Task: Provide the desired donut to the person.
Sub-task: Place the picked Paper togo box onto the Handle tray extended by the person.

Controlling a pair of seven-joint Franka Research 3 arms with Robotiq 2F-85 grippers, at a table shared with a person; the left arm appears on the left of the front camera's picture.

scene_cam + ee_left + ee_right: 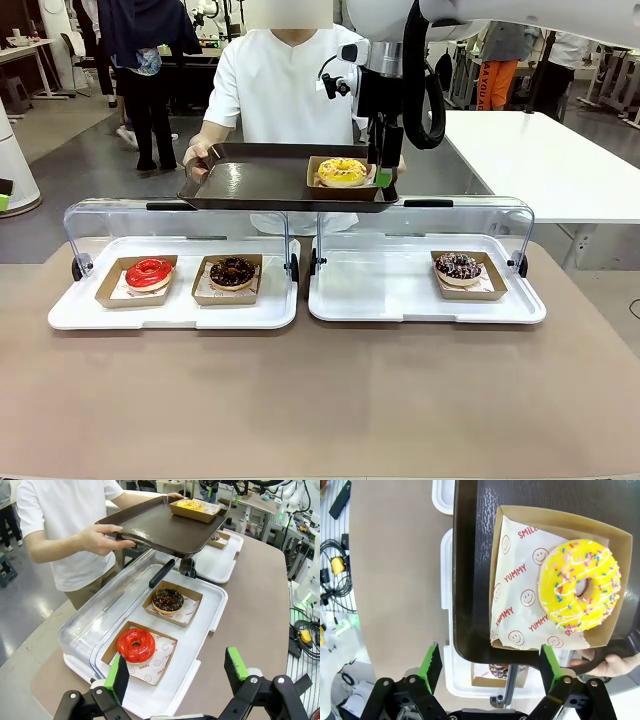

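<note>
A person [285, 90] in a white shirt stands across the table [320, 400] and holds a dark tray [250, 185] level in both hands. One hand [100, 537] grips a short edge.

The yellow donut [581, 591], dotted with coloured sprinkles, sits on the tray toward my right side. It rests in an open carton [560, 516] lined with printed paper.

My right pincer [382, 175] hangs at the carton's near corner, over the tray's near edge. Its fingers are spread wide with nothing between them. I cannot tell whether a fingertip touches the carton.

Below the raised tray, two white trays lie side by side on the table with their clear lids [480, 215] swung back.

The left white tray [170, 312] carries a red donut [149, 272] and, just beside it, a chocolate donut [232, 271], each in its own carton. The right white tray [400, 300] carries one dark sprinkled donut [458, 266] near its right end.

My left pincer [177, 670] hovers well off to the left of the left white tray, pointing toward it. Its green-padded fingers are spread wide and hold nothing.
</note>
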